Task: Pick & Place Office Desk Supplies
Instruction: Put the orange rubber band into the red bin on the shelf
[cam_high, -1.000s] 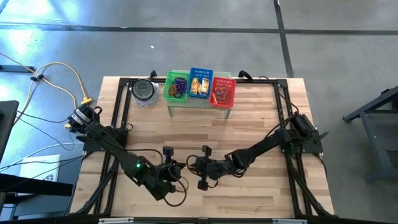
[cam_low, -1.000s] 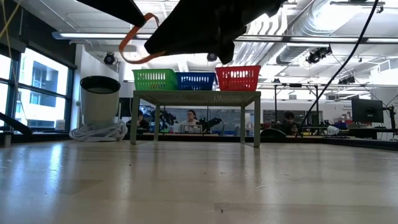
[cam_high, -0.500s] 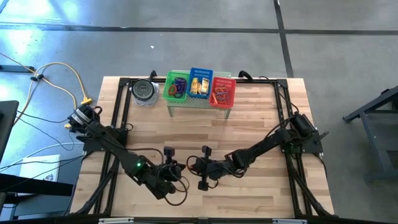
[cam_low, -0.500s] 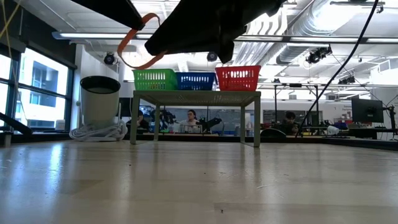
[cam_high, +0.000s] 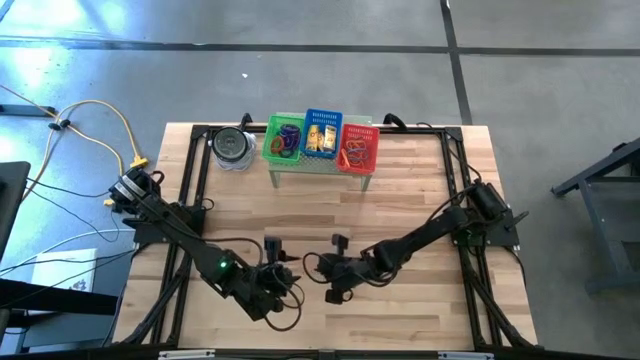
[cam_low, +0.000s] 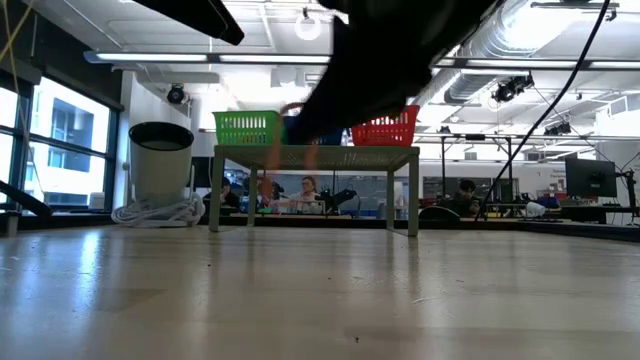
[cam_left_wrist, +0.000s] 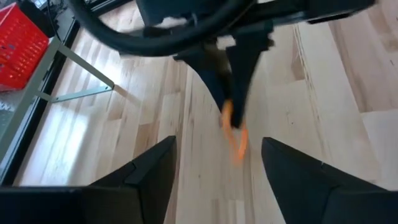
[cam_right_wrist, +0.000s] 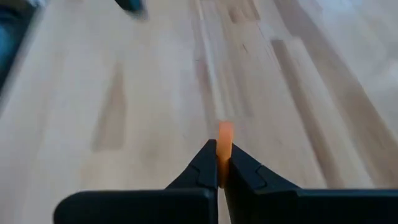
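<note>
Both arms are meeting over the near-centre of the wooden table (cam_high: 420, 300). R gripper (cam_right_wrist: 221, 163) is clamping an orange band (cam_right_wrist: 224, 142) between its closed fingertips; the band is sticking out just past the tips, above bare boards. L gripper (cam_left_wrist: 217, 155) is standing w/ fingers (cam_left_wrist: 149, 171) spread wide, gripping nothing; in the L wrist view the R gripper's dark tips are hanging right ahead of it w/ the same orange band dangling from them, clear of the table. High view: the two grippers are sitting just beside each other, L (cam_high: 285, 280) and R (cam_high: 335, 280), apart. At the far edge a small stand is carrying the green basket (cam_high: 283, 139), blue basket (cam_high: 322, 133) and red basket (cam_high: 358, 147), each holding supplies; round tin (cam_high: 232, 147) is sitting beside the green one. Low view is blurring the band; arms are looming dark overhead.
</note>
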